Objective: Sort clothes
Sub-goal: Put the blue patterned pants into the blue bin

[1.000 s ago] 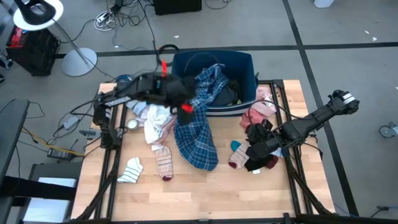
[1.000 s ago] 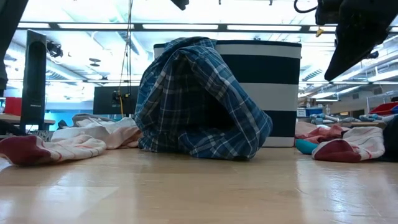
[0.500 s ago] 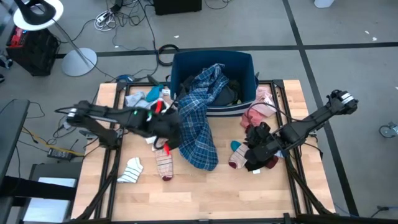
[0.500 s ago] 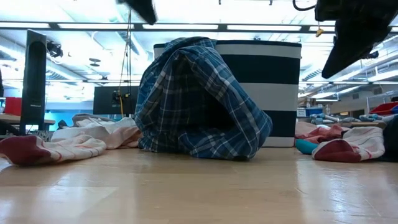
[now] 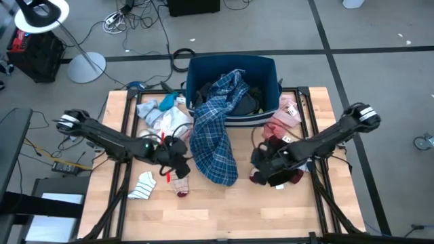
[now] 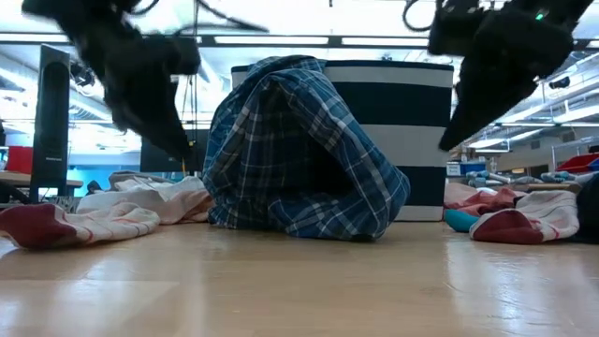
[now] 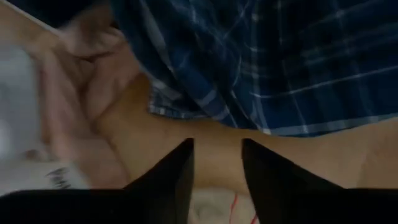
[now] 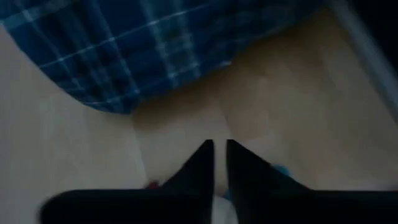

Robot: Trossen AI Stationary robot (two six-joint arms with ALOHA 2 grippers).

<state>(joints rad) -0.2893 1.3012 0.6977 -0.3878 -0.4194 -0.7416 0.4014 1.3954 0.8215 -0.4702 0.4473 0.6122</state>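
The blue plaid shirt (image 5: 213, 135) spills from the bin (image 5: 268, 68) onto the tabletop (image 5: 224, 203). Either side of its hem hang the left pincer (image 7: 216, 169), fingers parted and empty, and the right pincer (image 8: 219, 163), nearly closed, empty. Seemingly mid-reach; next, each must take the shirt.

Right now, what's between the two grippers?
High view: the blue plaid shirt, draped from the bin, lies between left gripper and right gripper.

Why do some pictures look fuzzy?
Both wrist views are soft: the blue plaid shirt and the fingers lack sharp edges. In the low view, bright ceiling lights wash out the background and both arms look dark. The high view is evenly lit.
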